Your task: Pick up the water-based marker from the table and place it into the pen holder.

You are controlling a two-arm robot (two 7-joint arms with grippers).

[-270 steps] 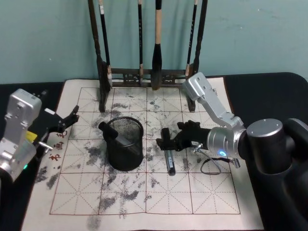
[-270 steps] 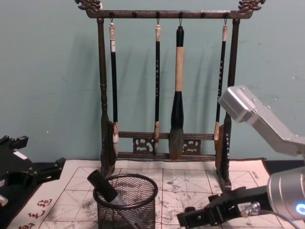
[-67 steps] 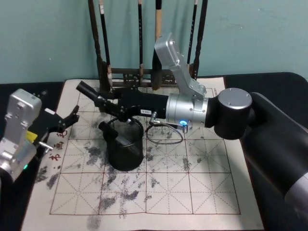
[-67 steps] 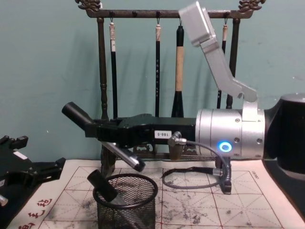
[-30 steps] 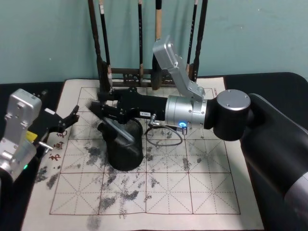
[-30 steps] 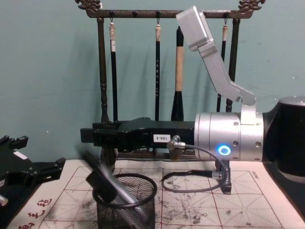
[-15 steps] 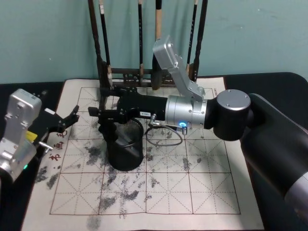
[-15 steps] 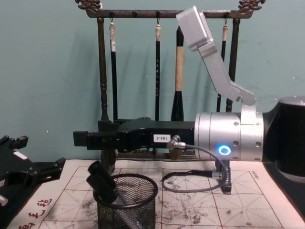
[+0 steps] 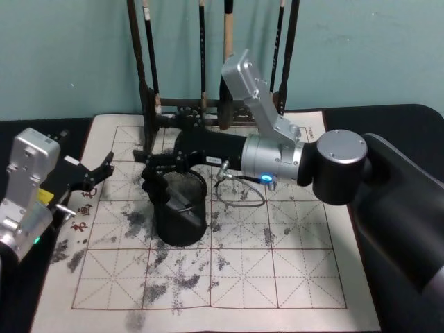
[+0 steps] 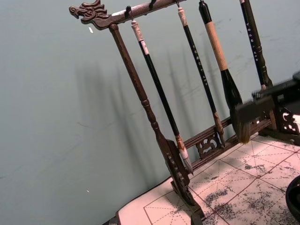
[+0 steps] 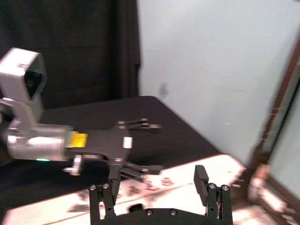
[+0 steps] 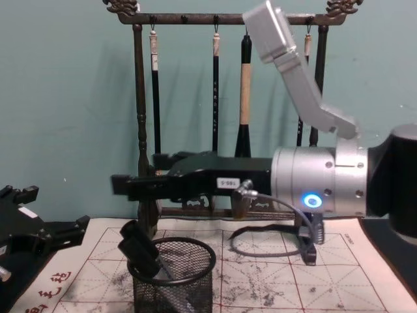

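We see the marker [image 12: 140, 252] already in the pen cup [image 12: 172, 280] — it leans against the rim on the robot's left side, next to a second dark pen, its capped end poking out above the wire mesh. The cup stands on the stained white mat [image 9: 243, 277] that covers the dark counter [image 9: 388, 118], just in front of the brush rack [image 12: 140, 130].

The right end effector [image 9: 148, 158] hovers over the far-left edge of the cup, fingers [image 11: 201, 180] spread apart and holding nothing; in the right wrist view the gap between them is plainly empty. The left end effector [image 9: 97, 172] is parked at the mat's left edge, well apart from the cup, and its fingers look parted too.

As for handling, we judge the marker to be light and rigid — a smooth plastic barrel that would slip if pinched lightly near a rounded end. If we needed to take it again, the best hold looks like across the barrel just below the cap, where it clears the rim, lifting along its own tilt so it does not lever against the mesh. The cup itself seems light enough to tip or skid on the felt if the marker were dragged sideways, so any pull should go upward rather than outward.
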